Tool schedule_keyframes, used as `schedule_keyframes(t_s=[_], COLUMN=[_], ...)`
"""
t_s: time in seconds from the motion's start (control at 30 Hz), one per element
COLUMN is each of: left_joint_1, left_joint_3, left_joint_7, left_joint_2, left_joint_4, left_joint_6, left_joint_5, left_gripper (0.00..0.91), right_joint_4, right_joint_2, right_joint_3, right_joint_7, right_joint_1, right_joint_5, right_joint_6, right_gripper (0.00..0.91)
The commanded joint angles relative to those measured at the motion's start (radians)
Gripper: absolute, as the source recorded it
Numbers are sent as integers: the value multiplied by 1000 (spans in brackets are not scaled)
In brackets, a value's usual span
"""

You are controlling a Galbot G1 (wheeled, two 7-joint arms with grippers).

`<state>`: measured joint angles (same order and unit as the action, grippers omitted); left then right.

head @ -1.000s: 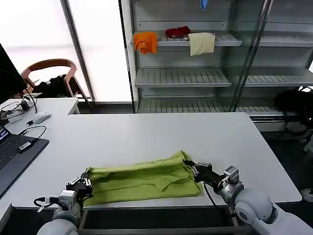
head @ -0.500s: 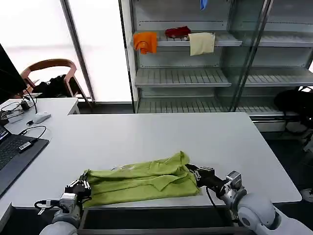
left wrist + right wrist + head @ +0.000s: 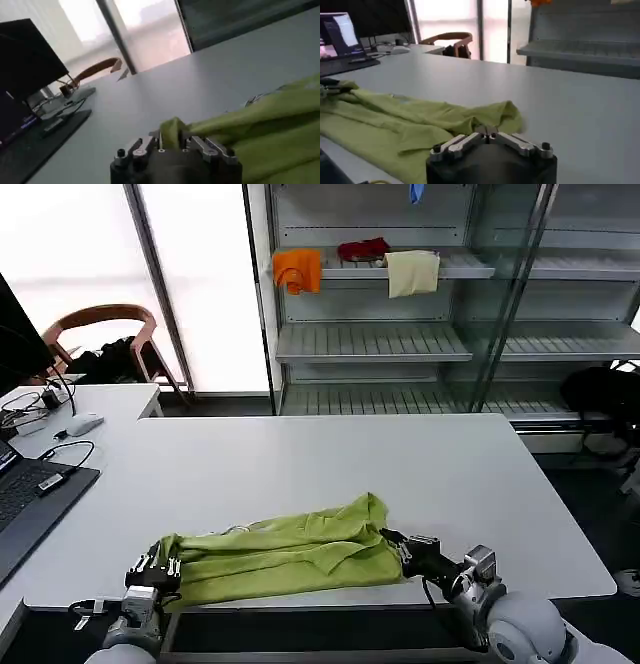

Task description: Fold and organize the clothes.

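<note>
1 lime yellow-green thin-fabric T-shirt [image 3: 285,554], the lone garment on the white table [image 3: 300,459]. 2 tables altogether: that one plus a second white table [image 3: 100,399] off to the left. 2 robot grippers: left gripper [image 3: 155,569] and right gripper [image 3: 395,542], 1 at each end of the shirt, each w/ jaws closed on a bit of green fabric. On the metal shelving unit [image 3: 400,334] behind: 4 cloths, i.e. 1 orange cloth [image 3: 297,270], 1 dark red cloth [image 3: 362,250], 1 cream cloth [image 3: 412,272], 1 blue cloth. 1 wooden round-backed chair [image 3: 100,319]. 1 white computer mouse [image 3: 84,423]. 1 dark laptop keyboard [image 3: 25,489] at the left edge.
</note>
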<state>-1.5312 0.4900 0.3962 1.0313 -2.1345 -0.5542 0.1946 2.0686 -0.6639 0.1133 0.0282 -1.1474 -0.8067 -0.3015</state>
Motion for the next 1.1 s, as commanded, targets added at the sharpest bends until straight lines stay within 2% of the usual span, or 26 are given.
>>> schedule_keyframes(t_s=[0.03,0.23,0.37,0.5,0.53,0.57,0.63,0.73,0.77,0.87,1.1], left_joint_1=[-55,-169,-182,-178,-169,-156,-116,-78,-72,-61,-81], left_joint_3=[38,175,245,244,226,218,178,132,123,112,115], left_joint_7=[-2,-19,6,11,19,25,25,24,26,29,36], left_joint_2=[-43,-85,-28,70,106,120,201,283,295,333,352], left_joint_4=[-26,-55,-109,-196,-207,-215,-222,-215,-210,-157,-61], left_joint_6=[-22,-19,0,17,42,56,83,89,89,118,204], left_joint_5=[-100,-81,31,135,181,188,224,243,249,248,243], left_gripper=[907,907,907,907,907,907,907,907,907,907,907], right_joint_4=[6,37,45,56,60,63,70,74,75,76,71], right_joint_2=[1,-4,-19,-39,-43,-46,-53,-60,-62,-62,-82], right_joint_3=[4,44,66,108,127,138,168,207,213,240,285], right_joint_7=[6,28,81,124,132,136,154,175,178,182,182], right_joint_1=[-16,-13,-24,-54,-68,-75,-106,-149,-154,-178,-200], right_joint_5=[1,-15,-13,-15,-22,-28,-43,-47,-49,-60,-107], right_joint_6=[0,17,49,67,73,76,84,106,110,117,138], right_gripper=[0,0,0,393,534,544,605,675,756,887,907])
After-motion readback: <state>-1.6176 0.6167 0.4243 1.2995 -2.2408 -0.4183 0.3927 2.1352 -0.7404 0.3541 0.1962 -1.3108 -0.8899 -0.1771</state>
